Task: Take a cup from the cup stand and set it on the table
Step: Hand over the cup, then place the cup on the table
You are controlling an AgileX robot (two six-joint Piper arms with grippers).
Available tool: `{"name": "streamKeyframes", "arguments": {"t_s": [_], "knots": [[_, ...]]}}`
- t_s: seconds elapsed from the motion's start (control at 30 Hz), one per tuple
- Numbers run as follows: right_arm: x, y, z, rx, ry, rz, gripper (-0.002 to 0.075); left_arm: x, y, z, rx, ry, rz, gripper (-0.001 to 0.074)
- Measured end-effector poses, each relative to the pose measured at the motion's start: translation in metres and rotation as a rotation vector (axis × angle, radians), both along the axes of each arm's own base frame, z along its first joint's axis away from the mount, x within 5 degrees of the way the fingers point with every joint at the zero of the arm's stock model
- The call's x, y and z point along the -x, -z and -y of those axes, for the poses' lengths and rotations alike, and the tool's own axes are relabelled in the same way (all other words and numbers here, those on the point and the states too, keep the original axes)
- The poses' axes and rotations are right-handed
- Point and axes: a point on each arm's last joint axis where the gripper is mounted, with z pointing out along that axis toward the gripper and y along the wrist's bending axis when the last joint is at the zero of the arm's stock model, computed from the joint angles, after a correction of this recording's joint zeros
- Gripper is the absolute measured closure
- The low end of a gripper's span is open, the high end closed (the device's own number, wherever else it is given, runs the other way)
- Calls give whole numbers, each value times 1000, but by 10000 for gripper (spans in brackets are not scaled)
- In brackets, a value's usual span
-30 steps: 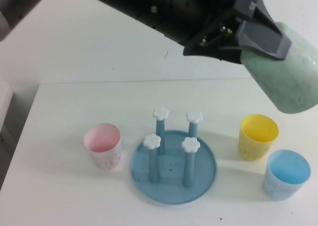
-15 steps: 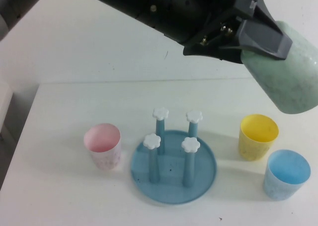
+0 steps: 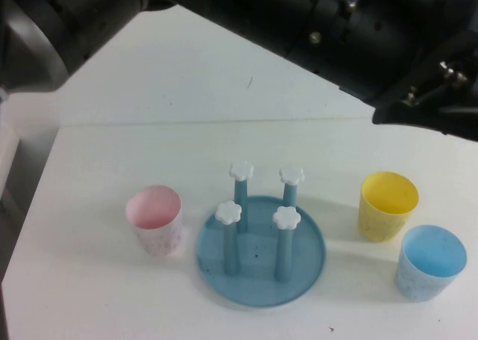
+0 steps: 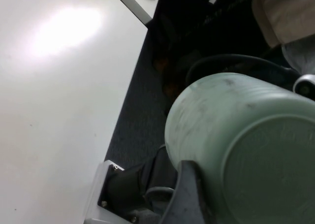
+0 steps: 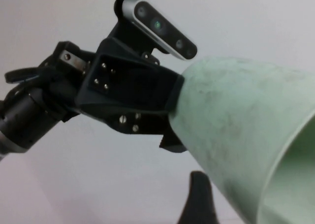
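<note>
I had the cup [image 5: 236,135] in my left claw [image 5: 172,116], clenched on its base end, one finger [image 4: 189,194] pressed along the wall near the closed bottom. The cup was off the cup stand [image 3: 261,269] and up in the air, nowhere near the desk [image 3: 97,168]. All four pegs of the stand were bare.

My left arm reached across the top of the high view from my left to my far right. The claw sat at the right edge, above and behind the yellow cup [image 3: 388,204], and the cup itself fell outside that view.

What mattered was how the cup lay. It stuck straight out from the claw, its long axis in line with my reach and tipped well over, the open mouth pointing away from me. To stand it on the desk I judged I would have to swing the mouth up and bring the base down first.

The yellow cup and the light blue cup [image 3: 431,261] crowded the right side, and the pink cup [image 3: 154,219] stood left of the stand.

My right claw [image 5: 199,204] hung close beside the held cup; it was released.
</note>
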Motion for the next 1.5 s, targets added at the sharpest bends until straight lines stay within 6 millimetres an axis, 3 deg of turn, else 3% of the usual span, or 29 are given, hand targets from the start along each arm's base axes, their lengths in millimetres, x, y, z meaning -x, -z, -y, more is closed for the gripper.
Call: {"name": "streamKeyframes", "arguments": {"t_s": [0.23, 0.33, 0.43, 0.47, 0.5, 0.57, 0.63, 0.73, 0.8, 0.9, 0.97, 1.07, 1.17, 1.23, 1.37, 1.5], "knots": [[1, 0, -2, 16, -24, 10, 256, 23, 4, 17, -35, 80, 51, 220], [2, 0, -3, 43, -25, 30, 376, 25, 8, 22, -66, 78, 82, 220], [3, 0, -4, 48, -38, 39, 552, 26, 9, 24, -71, 68, 103, 225], [3, 0, -4, 57, -35, 48, 613, 26, 10, 24, -81, 64, 113, 276], [3, 0, -3, 63, -29, 52, 653, 26, 12, 25, -91, 64, 120, 376], [2, 0, -3, 84, -15, 66, 692, 26, 13, 26, -100, 71, 133, 453], [2, 0, -3, 106, -5, 83, 701, 26, 15, 26, -108, 77, 152, 398], [2, 0, -2, 142, 11, 109, 703, 25, 17, 25, -134, 81, 172, 196], [2, 0, -2, 167, 21, 127, 703, 22, 17, 23, -168, 71, 217, 112], [2, -1, -3, 183, 21, 135, 704, 11, 11, 12, -241, -1, 339, 74], [1, -2, -5, 233, -2, 123, 704, 4, 5, -2, -317, -77, 431, 112], [-5, -10, -10, 356, -65, 78, 704, 3, -10, -29, -430, -207, 564, 262], [-18, -27, -13, 494, -140, 19, 704, 7, -26, -54, -503, -324, 660, 526], [-29, -40, -14, 582, -200, -26, 704, 12, -36, -67, -518, -382, 696, 643], [-52, -61, -15, 706, -348, -119, 704, 27, -47, -86, -510, -426, 717, 715], [-81, -75, -14, 790, -466, -200, 704, 49, -38, -110, -545, -435, 698, 731]]}}
